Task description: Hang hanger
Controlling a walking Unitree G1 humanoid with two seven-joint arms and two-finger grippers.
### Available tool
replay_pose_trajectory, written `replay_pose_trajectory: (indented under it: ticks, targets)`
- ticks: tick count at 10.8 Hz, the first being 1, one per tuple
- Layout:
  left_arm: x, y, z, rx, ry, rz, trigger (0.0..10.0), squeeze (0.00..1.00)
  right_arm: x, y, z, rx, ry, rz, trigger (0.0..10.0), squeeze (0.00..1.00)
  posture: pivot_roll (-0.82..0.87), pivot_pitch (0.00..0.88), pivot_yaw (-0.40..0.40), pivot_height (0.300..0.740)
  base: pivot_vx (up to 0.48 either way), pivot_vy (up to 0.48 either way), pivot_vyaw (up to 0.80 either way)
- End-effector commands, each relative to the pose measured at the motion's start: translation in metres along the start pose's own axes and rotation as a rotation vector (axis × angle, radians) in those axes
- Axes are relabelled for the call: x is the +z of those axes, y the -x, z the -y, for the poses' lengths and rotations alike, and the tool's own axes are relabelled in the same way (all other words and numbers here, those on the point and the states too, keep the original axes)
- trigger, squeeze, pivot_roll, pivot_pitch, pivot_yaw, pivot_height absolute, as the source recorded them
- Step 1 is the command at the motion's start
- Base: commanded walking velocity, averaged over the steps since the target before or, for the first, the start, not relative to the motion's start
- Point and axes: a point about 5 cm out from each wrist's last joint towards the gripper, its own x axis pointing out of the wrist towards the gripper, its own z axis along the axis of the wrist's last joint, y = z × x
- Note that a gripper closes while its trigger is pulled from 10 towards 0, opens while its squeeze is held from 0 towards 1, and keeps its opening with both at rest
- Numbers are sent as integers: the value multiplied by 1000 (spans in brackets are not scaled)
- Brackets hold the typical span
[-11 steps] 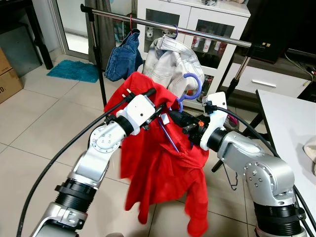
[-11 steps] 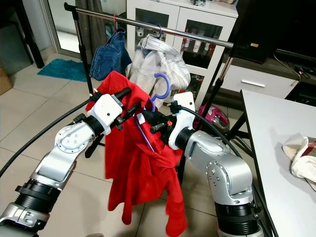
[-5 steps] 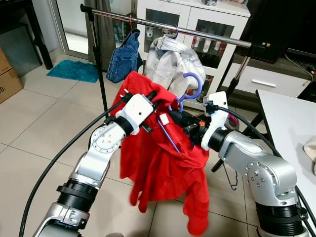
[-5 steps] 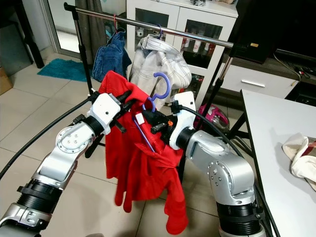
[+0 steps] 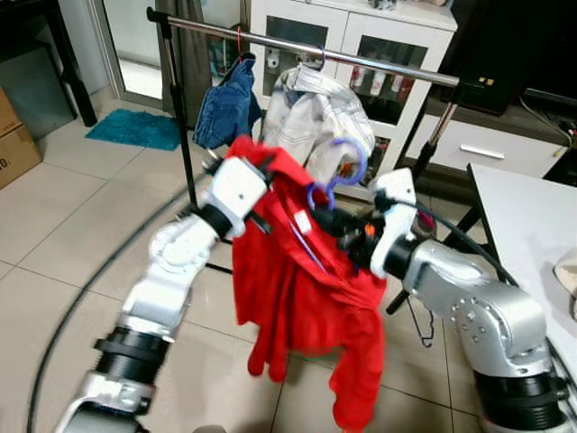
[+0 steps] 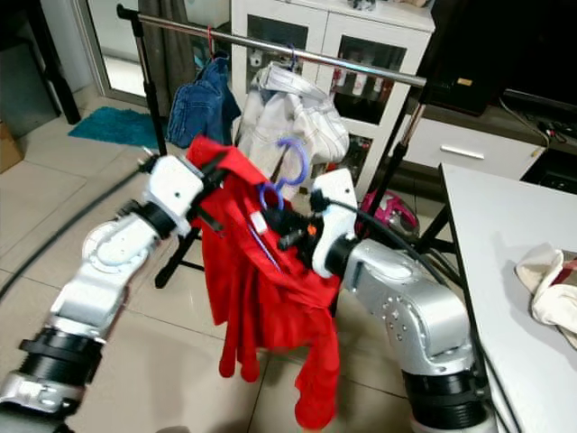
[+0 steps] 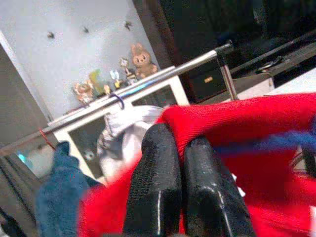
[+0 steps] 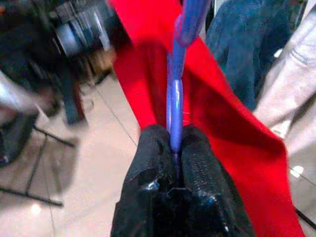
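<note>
A plain red garment (image 5: 306, 289) hangs on a purple-blue hanger (image 5: 335, 171), near blue denim (image 5: 225, 104) and white clothing (image 5: 315, 113).

Tiled floor (image 5: 54, 225), white cabinet (image 5: 379, 36)

1. Even, bright indoor light across both eye views; faint glare on floor tiles (image 5: 54, 225) at left.
2. Motion blur smears both arms mid-frame.
3. Wrist views soft, backgrounds unfocused.

Both head eyes look down at the clothes rail (image 5: 297, 43); wrist cameras sit close along their fingers.
</note>
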Motion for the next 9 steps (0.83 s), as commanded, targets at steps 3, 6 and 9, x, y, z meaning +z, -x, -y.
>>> replay_pose_trajectory:
  ticks: [3, 6, 9]
  targets:
    - [20, 2, -53, 122, -108, -8, 0, 0, -12, 14, 3, 43, 81, -103, 0, 0, 61, 0, -101, 740, 0, 0, 0]
    - [2, 24, -105, 229, -199, -181, 0, 0, -12, 33, 5, 121, 52, -85, 0, 0, 69, 0, -106, 740, 0, 0, 0]
    - [-33, 34, -116, 285, -47, -304, 0, 0, 7, 50, -1, 285, -84, 94, 0, 0, 65, 0, -108, 740, 0, 0, 0]
